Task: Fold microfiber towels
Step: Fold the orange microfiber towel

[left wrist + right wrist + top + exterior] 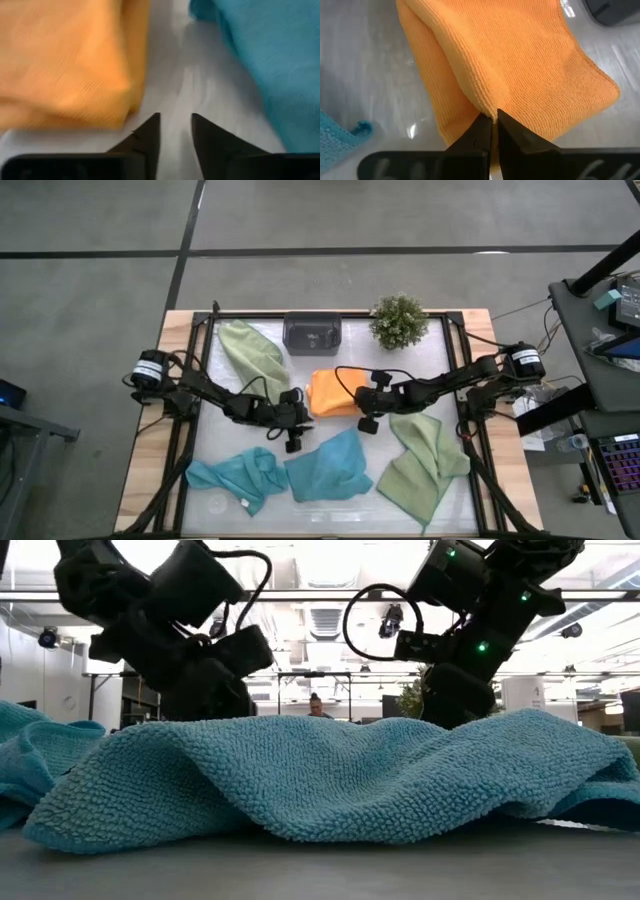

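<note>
You see the folded orange microfiber towel point(335, 393) mid-table — your right gripper point(493, 120) pinches its folded edge, while your left gripper point(175, 122) hovers beside it, fingers slightly parted, empty.

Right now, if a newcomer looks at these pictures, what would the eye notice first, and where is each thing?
The bright orange towel, partly folded at the table's centre, stands out most: the right gripper is shut on a raised fold of it, while the left gripper sits beside its other edge with a narrow gap, holding nothing. Along the near side lie two teal-blue towels and a sage green towel, all unfolded.
</note>
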### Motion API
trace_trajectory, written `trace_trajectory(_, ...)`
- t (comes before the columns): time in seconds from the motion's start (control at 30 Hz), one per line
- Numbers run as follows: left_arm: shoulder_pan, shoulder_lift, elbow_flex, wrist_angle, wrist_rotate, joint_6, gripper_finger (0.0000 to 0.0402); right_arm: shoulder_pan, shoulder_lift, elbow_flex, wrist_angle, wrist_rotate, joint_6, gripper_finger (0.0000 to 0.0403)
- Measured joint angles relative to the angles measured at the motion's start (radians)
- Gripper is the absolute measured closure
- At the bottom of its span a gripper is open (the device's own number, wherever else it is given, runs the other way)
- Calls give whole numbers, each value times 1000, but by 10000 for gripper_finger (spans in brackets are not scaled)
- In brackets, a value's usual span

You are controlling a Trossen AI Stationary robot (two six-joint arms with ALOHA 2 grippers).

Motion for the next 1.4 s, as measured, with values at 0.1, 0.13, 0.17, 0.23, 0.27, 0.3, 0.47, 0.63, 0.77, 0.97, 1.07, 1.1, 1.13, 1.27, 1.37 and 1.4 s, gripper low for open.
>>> trace_trajectory(0.1,-6,52,4,71,-23,0,382,0,0,0,7,0,0,394)
trace_trajectory(0.13,-6,68,7,87,-40,-1,391,0,0,0,9,0,0,394)
trace_trajectory(0.17,-6,86,11,111,-70,-5,394,0,0,0,11,0,0,394)
trace_trajectory(0.23,-8,119,16,148,-172,-25,394,0,0,0,11,0,0,394)
trace_trajectory(0.27,-7,131,20,165,-209,-26,394,0,0,0,11,0,0,394)
trace_trajectory(0.3,-6,140,26,176,-224,-21,396,0,0,0,12,0,0,394)
trace_trajectory(0.47,-7,145,43,183,-231,34,400,0,1,0,18,0,1,394)
trace_trajectory(0.63,-7,115,44,185,-250,49,401,0,1,0,18,0,2,394)
trace_trajectory(0.77,-2,115,44,162,-278,2,401,0,1,0,22,0,2,394)
trace_trajectory(0.97,-4,118,47,138,-271,8,401,0,2,0,49,-1,27,394)
trace_trajectory(1.07,-6,113,58,144,-261,21,401,0,2,0,72,-9,33,391)
trace_trajectory(1.1,-6,110,62,144,-248,33,401,0,2,0,75,-9,36,389)
trace_trajectory(1.13,-7,108,66,146,-234,47,401,0,2,0,75,-8,41,387)
trace_trajectory(1.27,-7,109,75,147,-189,58,401,0,2,0,77,-8,59,383)
trace_trajectory(1.37,-7,124,74,153,-189,53,402,0,2,0,77,-8,58,385)
trace_trajectory(1.4,-7,131,74,152,-191,52,402,0,2,0,78,-8,58,385)
